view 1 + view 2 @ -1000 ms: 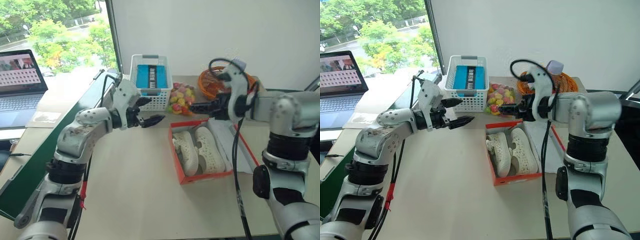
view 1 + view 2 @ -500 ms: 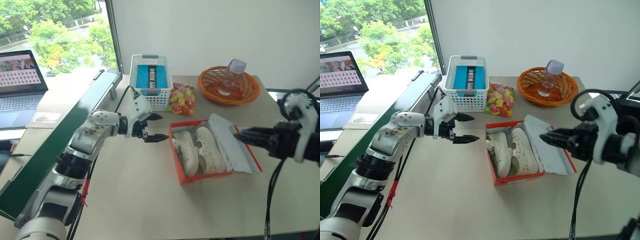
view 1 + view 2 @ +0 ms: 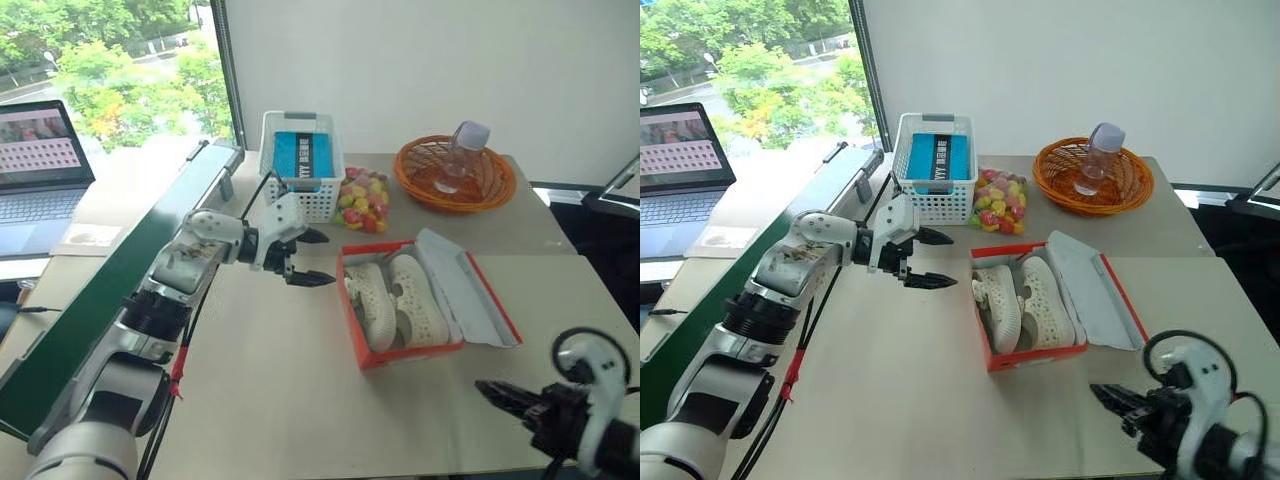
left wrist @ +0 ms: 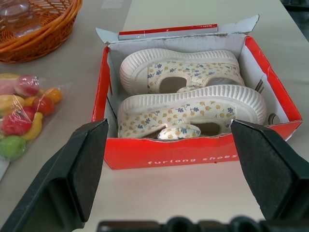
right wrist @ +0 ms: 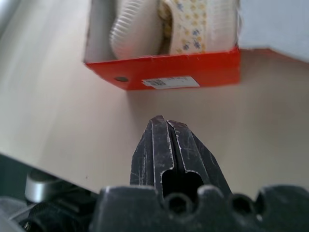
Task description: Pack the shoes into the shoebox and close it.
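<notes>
The shoebox (image 3: 412, 355) is red-orange and sits mid-table, lid (image 3: 470, 290) folded open to its right with the white inside up. Both cream-white shoes (image 3: 400, 300) lie side by side inside it; the left wrist view shows their flower-print uppers (image 4: 193, 108). My left gripper (image 3: 326, 260) hovers open and empty just left of the box, pointing at it, and its black fingers (image 4: 72, 174) frame the box's side wall. Low at the table's near right edge, my right gripper (image 3: 492, 390) is shut on nothing, its tip (image 5: 164, 123) short of the box's labelled end wall (image 5: 164, 72).
A white slatted basket (image 3: 300, 165) with a blue item stands behind the left gripper, a bag of coloured toy fruit beside it. An orange wicker basket (image 3: 490, 185) holding a clear bottle (image 3: 465, 150) is at the back right. A laptop (image 3: 40, 170) and green board (image 3: 110, 290) lie left.
My right arm pulled back and down from above the box to the near right table edge, and its gripper closed. The left gripper turned slightly toward the box and stayed open.
</notes>
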Controlling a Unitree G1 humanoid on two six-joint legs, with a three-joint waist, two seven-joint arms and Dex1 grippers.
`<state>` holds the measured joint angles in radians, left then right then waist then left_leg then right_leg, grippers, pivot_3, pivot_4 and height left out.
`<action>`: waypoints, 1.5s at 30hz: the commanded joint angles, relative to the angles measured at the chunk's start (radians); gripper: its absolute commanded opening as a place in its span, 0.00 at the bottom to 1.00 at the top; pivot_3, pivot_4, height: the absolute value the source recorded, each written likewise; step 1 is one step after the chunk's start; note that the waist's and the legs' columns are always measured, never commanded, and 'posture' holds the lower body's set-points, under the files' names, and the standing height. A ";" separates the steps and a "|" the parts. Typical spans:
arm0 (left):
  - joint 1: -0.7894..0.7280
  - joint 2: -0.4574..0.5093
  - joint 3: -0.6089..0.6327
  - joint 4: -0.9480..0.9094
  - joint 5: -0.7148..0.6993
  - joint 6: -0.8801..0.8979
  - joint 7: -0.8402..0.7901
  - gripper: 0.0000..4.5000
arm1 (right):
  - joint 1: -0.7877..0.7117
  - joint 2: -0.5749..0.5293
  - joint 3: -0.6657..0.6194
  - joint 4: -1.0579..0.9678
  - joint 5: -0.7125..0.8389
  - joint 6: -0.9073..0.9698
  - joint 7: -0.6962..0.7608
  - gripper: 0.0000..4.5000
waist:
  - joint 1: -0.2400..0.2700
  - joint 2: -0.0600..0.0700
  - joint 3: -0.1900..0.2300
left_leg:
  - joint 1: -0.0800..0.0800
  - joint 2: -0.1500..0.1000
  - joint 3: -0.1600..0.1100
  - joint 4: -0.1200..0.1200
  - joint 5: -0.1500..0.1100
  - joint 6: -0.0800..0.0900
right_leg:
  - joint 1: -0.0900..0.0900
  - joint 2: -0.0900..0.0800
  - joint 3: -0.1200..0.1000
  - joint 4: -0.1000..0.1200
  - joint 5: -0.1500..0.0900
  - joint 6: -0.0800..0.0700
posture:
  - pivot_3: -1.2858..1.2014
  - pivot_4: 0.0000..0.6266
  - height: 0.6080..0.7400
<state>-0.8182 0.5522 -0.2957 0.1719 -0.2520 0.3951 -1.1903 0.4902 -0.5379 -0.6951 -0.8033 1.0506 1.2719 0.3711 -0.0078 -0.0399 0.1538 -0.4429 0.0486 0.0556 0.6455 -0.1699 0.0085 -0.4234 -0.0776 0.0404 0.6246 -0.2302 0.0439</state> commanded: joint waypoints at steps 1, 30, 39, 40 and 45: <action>-0.002 0.012 0.026 -0.050 0.018 0.003 0.019 0.95 | -0.094 0.056 0.128 0.160 -0.171 -0.148 -0.086 0.01 | -0.007 -0.001 0.000 | 0.001 0.000 0.000 0.000 0.000 0.000 | 0.000 0.000 0.000 0.000 0.000 0.000 | 0.52 0.24 1.00; 0.067 0.076 0.083 -0.191 0.080 0.082 0.173 0.95 | -0.596 0.305 -0.053 1.097 -0.253 -1.013 -0.031 0.01 | -0.004 -0.003 -0.002 | 0.003 0.000 0.003 0.000 0.002 0.002 | 0.002 0.001 0.003 0.000 0.010 -0.001 | 0.52 0.24 1.00; 0.087 0.098 0.077 -0.167 0.119 0.046 0.177 0.95 | -0.586 0.326 0.032 0.577 0.033 -0.859 -0.059 0.01 | -0.014 0.011 0.004 | 0.004 0.000 0.003 -0.003 0.002 0.002 | 0.000 0.003 0.003 0.005 0.009 0.002 | 0.52 0.24 1.00; 0.089 0.101 0.078 -0.161 0.125 0.041 0.179 0.95 | -0.590 0.309 0.055 0.541 0.056 -0.830 -0.066 0.01 | -0.014 0.011 0.004 | 0.004 0.000 0.003 -0.002 0.002 0.002 | 0.000 0.003 0.003 0.005 0.009 0.002 | 0.52 0.24 1.00; 0.102 0.112 0.091 -0.153 0.137 0.037 0.187 0.95 | -0.613 0.203 0.179 0.400 0.160 -0.676 -0.078 0.01 | -0.014 0.011 0.004 | 0.004 0.000 0.003 -0.002 0.002 0.002 | 0.000 0.002 0.004 0.005 0.010 0.001 | 0.52 0.24 1.00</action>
<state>-0.7125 0.6469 -0.2341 0.0239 -0.1206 0.4541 -1.0112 -0.1017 -0.3008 -0.5505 -0.3187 1.1632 0.5450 0.2831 -0.0222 -0.0284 0.1581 -0.4392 0.0489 0.0588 0.6433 -0.1679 0.0107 -0.4238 -0.0752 0.0442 0.6293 -0.2202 0.0447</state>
